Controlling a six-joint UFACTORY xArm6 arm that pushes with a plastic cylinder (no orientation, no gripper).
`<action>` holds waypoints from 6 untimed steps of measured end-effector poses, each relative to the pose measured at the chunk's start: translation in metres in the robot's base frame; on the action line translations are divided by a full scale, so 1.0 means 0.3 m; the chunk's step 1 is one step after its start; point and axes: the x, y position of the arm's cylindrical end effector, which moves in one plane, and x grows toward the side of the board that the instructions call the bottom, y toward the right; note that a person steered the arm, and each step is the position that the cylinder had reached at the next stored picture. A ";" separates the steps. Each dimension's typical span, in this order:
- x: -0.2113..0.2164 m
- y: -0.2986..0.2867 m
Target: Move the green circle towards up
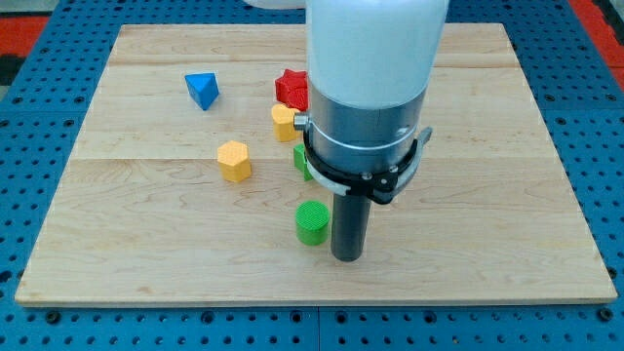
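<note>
Standing upright | my tip (347, 257) just right of green circle (312, 222) | no jaws

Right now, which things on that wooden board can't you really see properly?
- Camera view: a green block is mostly hidden behind my arm; its shape cannot be told.
- The red block and one yellow block are partly covered by the arm.
- My tip sits right of the green circle; whether they touch is unclear.
</note>
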 end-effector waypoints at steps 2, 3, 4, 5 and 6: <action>-0.020 -0.053; -0.031 -0.084; -0.031 -0.102; -0.045 -0.107; -0.057 -0.162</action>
